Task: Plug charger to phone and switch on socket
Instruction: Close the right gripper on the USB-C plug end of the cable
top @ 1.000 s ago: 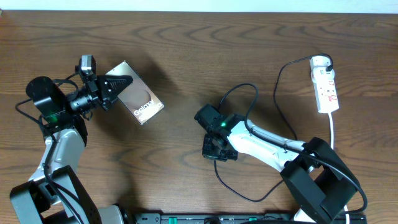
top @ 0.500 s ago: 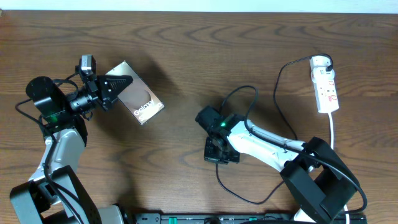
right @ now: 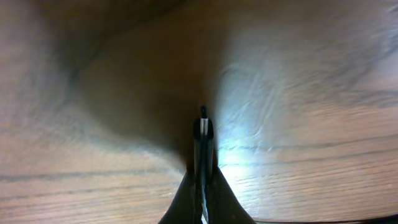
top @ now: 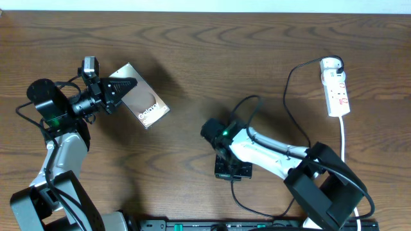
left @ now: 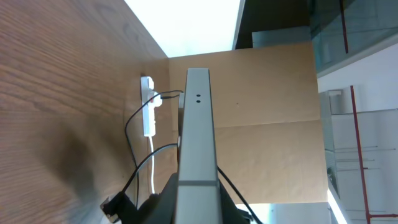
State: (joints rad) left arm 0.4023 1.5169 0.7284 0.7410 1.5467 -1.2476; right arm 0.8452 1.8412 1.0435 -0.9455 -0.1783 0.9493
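The phone (top: 146,102), brown-grey with white "Galaxy" lettering, is held up off the table at the left, and my left gripper (top: 128,88) is shut on its near end. In the left wrist view the phone (left: 198,124) shows edge-on between the jaws of that gripper (left: 196,186). The socket (top: 336,90) lies at the far right, with the charger's white plug head (top: 331,63) in its top end. From there the charger's black cable (top: 287,96) runs down to my right gripper (top: 232,172). In the right wrist view, that right gripper (right: 203,134) is shut on the small plug tip (right: 203,112) just above the wood.
The socket's thick white cord (top: 343,131) runs down toward the right arm's base. A slack loop of black cable (top: 250,206) lies near the front edge. The socket (left: 148,106) and cable also show far off in the left wrist view.
My right gripper has moved toward the front edge and slightly right, dragging the cable loop with it, and its jaws closed fully. The left arm and phone have not moved.
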